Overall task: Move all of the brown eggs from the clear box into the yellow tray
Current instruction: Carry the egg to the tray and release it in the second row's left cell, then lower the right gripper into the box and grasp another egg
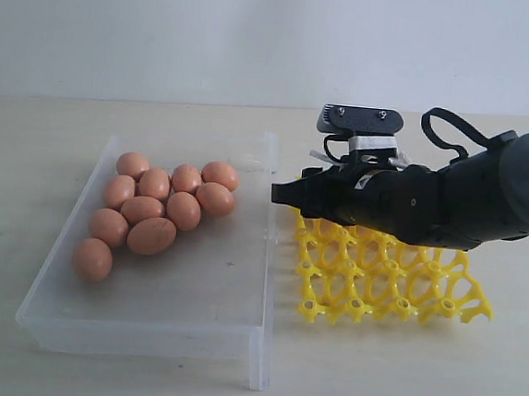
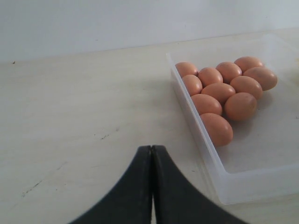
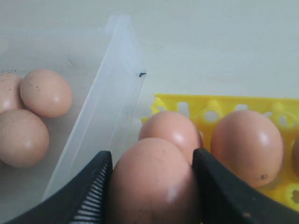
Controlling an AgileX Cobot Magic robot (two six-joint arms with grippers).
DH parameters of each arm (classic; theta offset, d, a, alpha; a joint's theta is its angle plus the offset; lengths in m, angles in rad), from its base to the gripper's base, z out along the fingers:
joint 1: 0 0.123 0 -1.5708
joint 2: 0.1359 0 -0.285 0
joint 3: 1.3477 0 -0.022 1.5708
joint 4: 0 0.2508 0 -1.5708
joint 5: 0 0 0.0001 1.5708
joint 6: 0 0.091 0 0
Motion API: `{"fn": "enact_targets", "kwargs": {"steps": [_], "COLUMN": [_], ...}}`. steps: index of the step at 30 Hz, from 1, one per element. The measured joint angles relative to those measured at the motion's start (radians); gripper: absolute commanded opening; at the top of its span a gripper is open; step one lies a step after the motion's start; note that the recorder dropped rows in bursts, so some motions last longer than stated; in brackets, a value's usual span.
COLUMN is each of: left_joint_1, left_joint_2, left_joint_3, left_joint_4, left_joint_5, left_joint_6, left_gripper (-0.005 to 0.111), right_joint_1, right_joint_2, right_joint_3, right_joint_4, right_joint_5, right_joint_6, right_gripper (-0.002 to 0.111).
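Observation:
Several brown eggs (image 1: 152,209) lie bunched at the far left of the clear box (image 1: 264,254). My right gripper (image 3: 152,158) is shut on one brown egg (image 3: 154,189), which sits between both fingers. It hovers by the box's right wall (image 3: 105,98), at the far left corner of the yellow tray (image 1: 378,282). Several more eggs (image 3: 170,130) (image 3: 247,144) rest in tray cups just beyond it. In the exterior view the right gripper (image 1: 288,193) hides the held egg. My left gripper (image 2: 152,149) is shut and empty over bare table, apart from the box (image 2: 205,158).
The black right arm (image 1: 468,197) reaches in from the right and covers the back half of the yellow tray. A pale tabletop (image 1: 397,376) surrounds the box and tray, with a white wall (image 1: 261,31) behind. The box's near right corner holds no eggs.

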Motion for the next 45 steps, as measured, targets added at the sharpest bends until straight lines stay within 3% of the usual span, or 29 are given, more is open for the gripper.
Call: {"fn": "enact_targets", "kwargs": {"steps": [15, 29, 37, 40, 43, 45], "left_joint_1": [0.000, 0.000, 0.000, 0.000, 0.000, 0.000], "left_joint_2": [0.000, 0.000, 0.000, 0.000, 0.000, 0.000], "left_joint_3": [0.000, 0.000, 0.000, 0.000, 0.000, 0.000], "left_joint_4": [0.000, 0.000, 0.000, 0.000, 0.000, 0.000], "left_joint_5": [0.000, 0.000, 0.000, 0.000, 0.000, 0.000], "left_joint_6": [0.000, 0.000, 0.000, 0.000, 0.000, 0.000], "left_gripper": [0.000, 0.000, 0.000, 0.000, 0.000, 0.000], "right_joint_1": [0.000, -0.002, -0.002, 0.008, 0.069, 0.106], "right_joint_2": [0.000, 0.000, -0.020, -0.081, -0.122, -0.103], "right_joint_3": [0.000, 0.000, 0.000, -0.044, -0.264, -0.366], "right_joint_4": [0.000, 0.007, 0.025, 0.031, 0.033, 0.033], "right_joint_5": [-0.011, -0.014, -0.001, 0.136, 0.556, 0.708], "right_joint_6": [-0.004, -0.080, -0.084, -0.154, -0.300, -0.330], "right_gripper": [0.042, 0.059, 0.056, 0.043, 0.034, 0.034]}}
